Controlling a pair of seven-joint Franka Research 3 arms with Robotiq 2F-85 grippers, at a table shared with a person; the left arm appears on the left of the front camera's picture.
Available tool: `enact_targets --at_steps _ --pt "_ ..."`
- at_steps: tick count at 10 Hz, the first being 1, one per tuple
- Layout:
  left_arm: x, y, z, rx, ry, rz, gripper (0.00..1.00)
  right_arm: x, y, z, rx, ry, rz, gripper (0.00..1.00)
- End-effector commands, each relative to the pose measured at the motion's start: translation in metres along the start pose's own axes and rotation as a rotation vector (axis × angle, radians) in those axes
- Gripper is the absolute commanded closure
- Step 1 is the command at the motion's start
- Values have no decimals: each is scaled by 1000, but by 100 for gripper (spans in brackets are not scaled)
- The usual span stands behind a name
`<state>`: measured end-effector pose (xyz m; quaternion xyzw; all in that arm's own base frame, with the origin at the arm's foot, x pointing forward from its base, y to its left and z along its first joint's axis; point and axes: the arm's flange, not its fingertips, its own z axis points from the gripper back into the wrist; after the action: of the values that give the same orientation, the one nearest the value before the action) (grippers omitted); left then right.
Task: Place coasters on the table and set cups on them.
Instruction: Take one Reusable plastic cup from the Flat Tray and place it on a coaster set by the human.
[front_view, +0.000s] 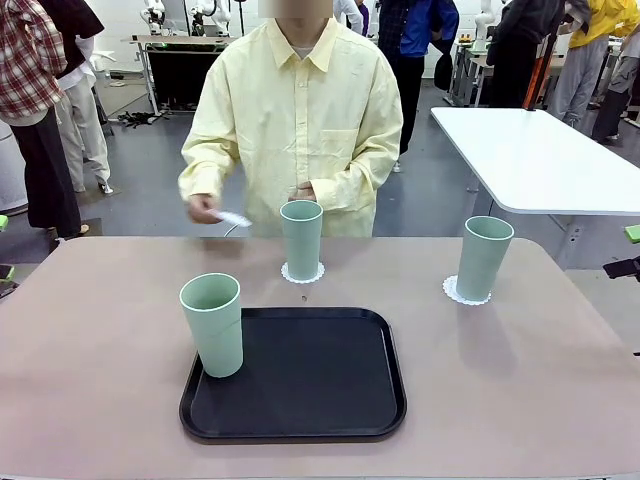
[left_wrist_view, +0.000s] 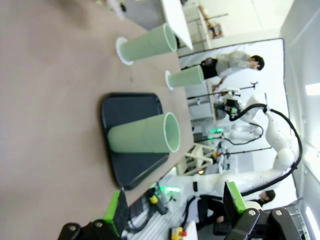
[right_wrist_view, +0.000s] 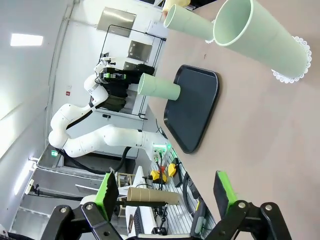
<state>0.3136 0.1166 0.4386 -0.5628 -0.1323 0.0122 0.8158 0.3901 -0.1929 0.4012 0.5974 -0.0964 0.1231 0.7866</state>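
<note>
Three mint-green cups stand upright. One cup (front_view: 301, 238) rests on a scalloped white coaster (front_view: 303, 273) at the middle far side of the beige table (front_view: 100, 330). A second cup (front_view: 484, 257) stands on a coaster (front_view: 466, 292) at the right. The third cup (front_view: 212, 325) is on the left edge of the black tray (front_view: 310, 380). The person's hand holds another coaster (front_view: 233, 218) above the far edge. My left gripper (left_wrist_view: 174, 207) is open, well back from the tray cup (left_wrist_view: 142, 132). My right gripper (right_wrist_view: 165, 195) is open too, away from the nearest cup (right_wrist_view: 260, 32).
A person in a pale yellow shirt (front_view: 295, 110) stands at the far side. A white table (front_view: 540, 160) is behind on the right, with other people farther back. The tabletop is bare to the left and right of the tray.
</note>
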Motion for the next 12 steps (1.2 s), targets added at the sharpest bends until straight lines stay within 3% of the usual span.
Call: enact_targets --at_steps 1,12 --pt "-1 0 1 -15 -8 -8 0 0 3 -1 0 2 -3 0" --pt "-1 0 1 -15 -8 -8 0 0 3 -1 0 2 -3 0"
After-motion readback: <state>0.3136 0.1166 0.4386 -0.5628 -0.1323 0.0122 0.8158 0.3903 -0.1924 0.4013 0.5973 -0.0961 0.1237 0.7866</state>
